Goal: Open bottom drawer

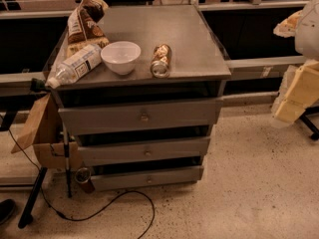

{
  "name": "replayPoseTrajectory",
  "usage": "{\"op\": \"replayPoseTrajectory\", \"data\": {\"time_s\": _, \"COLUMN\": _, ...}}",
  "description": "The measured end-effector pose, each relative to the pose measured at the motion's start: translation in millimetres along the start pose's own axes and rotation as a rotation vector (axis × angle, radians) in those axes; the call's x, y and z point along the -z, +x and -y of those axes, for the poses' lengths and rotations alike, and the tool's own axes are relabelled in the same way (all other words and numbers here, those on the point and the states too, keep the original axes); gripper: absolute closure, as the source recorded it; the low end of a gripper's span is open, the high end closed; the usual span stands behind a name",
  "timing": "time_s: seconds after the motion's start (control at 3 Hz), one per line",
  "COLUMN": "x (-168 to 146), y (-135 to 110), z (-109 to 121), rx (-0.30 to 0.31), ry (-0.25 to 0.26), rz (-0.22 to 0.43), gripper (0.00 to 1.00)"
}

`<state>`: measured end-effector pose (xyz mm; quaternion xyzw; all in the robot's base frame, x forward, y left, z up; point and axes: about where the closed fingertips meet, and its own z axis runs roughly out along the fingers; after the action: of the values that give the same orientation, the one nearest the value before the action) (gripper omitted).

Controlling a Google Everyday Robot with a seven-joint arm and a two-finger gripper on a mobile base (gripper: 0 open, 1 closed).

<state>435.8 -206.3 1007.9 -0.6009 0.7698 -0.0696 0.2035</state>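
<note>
A grey cabinet (149, 34) with three stacked drawers stands in the middle of the view. The bottom drawer (169, 176) sits just above the floor, with a small knob (148, 179) at the centre of its front. The middle drawer (174, 148) and top drawer (109, 117) are above it, and dark gaps show over each front. My gripper (297, 92), cream-coloured, hangs at the right edge of the view. It is well to the right of the cabinet, higher than the top drawer, and touches nothing.
On the cabinet top lie a snack bag (84, 21), a water bottle (75, 66), a white bowl (120, 56) and a can on its side (161, 60). A cardboard box (40, 133), a black stand and a floor cable (109, 205) crowd the cabinet's left. Bare floor (249, 183) is on the right.
</note>
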Motion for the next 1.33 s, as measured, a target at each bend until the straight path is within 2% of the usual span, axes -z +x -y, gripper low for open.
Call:
{"op": "replayPoseTrajectory", "data": {"time_s": 0.33, "x": 0.0, "y": 0.0, "z": 0.0, "rx": 0.0, "ry": 0.0, "rz": 0.0, "gripper": 0.0}}
{"op": "replayPoseTrajectory", "data": {"time_s": 0.67, "x": -27.8, "y": -14.0, "z": 1.6, "rx": 0.007, "ry": -0.012, "rz": 0.023, "gripper": 0.0}}
{"op": "replayPoseTrajectory", "data": {"time_s": 1.0, "x": -79.1, "y": -39.9, "z": -1.2, "rx": 0.012, "ry": -0.054, "rz": 0.065, "gripper": 0.0}}
{"op": "replayPoseTrajectory", "data": {"time_s": 1.33, "x": -153.4, "y": -74.9, "z": -11.2, "rx": 0.019, "ry": -0.129, "rz": 0.098, "gripper": 0.0}}
